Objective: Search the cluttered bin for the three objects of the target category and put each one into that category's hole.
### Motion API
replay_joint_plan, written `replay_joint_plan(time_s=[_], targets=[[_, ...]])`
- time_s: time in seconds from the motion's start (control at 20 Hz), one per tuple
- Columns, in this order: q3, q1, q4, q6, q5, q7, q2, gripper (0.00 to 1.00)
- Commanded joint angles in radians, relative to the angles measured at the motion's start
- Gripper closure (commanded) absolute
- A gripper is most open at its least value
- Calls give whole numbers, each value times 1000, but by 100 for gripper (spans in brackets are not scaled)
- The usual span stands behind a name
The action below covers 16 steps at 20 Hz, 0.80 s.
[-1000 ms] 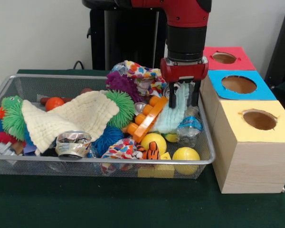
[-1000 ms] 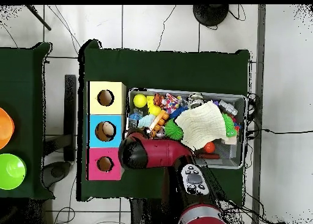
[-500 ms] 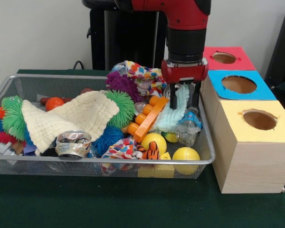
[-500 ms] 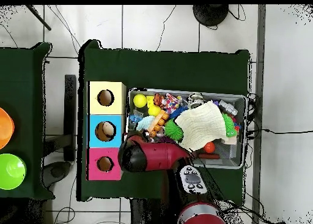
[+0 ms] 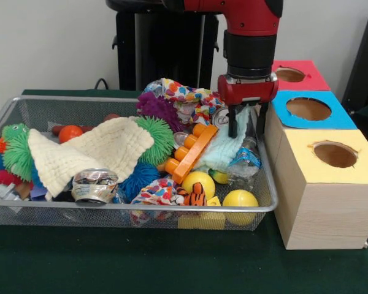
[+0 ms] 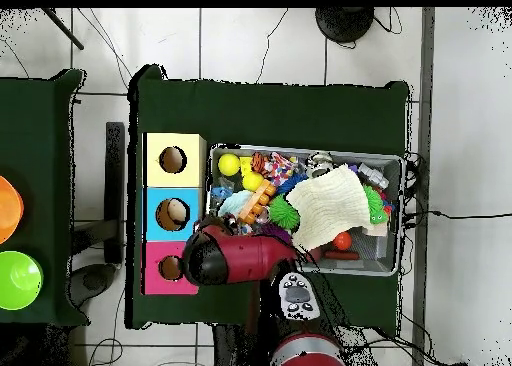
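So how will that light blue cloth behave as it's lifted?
Probably floppy: the light blue cloth lies limp in the bin and drapes over clutter. Likely light, but its lower end may drag the plastic bottle beside it.

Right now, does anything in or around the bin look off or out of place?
No: the light blue cloth lies limp in the bin, its lower end trailing over the bin's clutter beside the plastic bottle. Nothing spilled outside the bin.

text: none legible | bottle label [image 5: 247,160]: unreadable | can [image 5: 94,185]: print unreadable
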Motion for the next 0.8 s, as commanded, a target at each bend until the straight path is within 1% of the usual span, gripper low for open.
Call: replay_joint_plan(time_s=[0.05, 0.2, 0.35, 0.45, 0.8], targets=[[-4, 59, -61, 100, 74, 189, 6, 0], [-14, 82, -87, 96, 95, 192, 23, 0], [-9, 87, -134, 96, 110, 175, 57, 0], [-8, 84, -148, 93, 112, 167, 68, 0], [-13, 81, -175, 92, 111, 150, 75, 0]])
